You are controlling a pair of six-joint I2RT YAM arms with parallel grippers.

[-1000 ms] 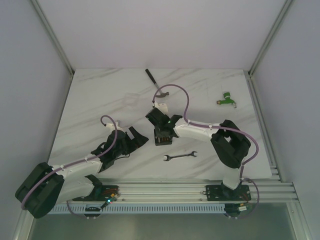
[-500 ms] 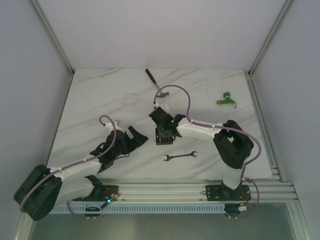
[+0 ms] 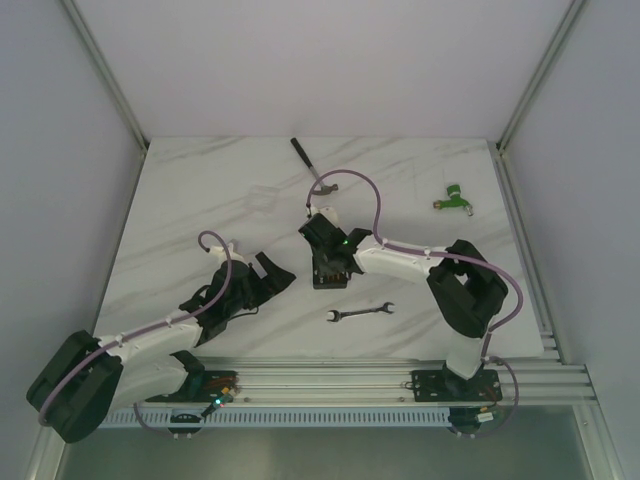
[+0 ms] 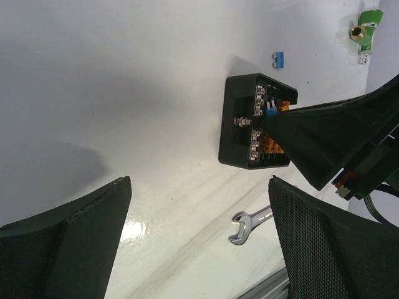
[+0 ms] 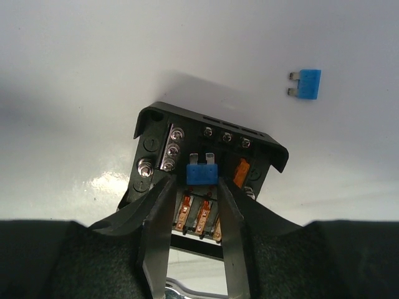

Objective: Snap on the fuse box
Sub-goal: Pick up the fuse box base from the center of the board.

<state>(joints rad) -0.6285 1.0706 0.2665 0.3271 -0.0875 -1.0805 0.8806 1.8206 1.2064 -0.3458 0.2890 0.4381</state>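
The fuse box (image 5: 156,132) is a small square black box lying open on the white table, with screws and orange fuses inside. It also shows in the top view (image 3: 326,277) and the left wrist view (image 4: 240,134). My right gripper (image 5: 196,182) hangs directly over it, shut on a single blue fuse (image 5: 202,174) with its prongs pointing away from the fingers, over the box's slots. In the top view the right gripper (image 3: 325,255) covers the box's far part. My left gripper (image 4: 199,218) is open and empty, left of the box (image 3: 262,278).
A loose blue fuse (image 5: 308,83) lies on the table beyond the box. A steel wrench (image 3: 362,313) lies in front of the box. A dark-handled tool (image 3: 308,165) and a green fitting (image 3: 455,198) lie at the back. A small clear piece (image 3: 262,197) lies at back left.
My right gripper has shifted slightly right and settled over the fuse box with the blue fuse. The left arm has barely moved.
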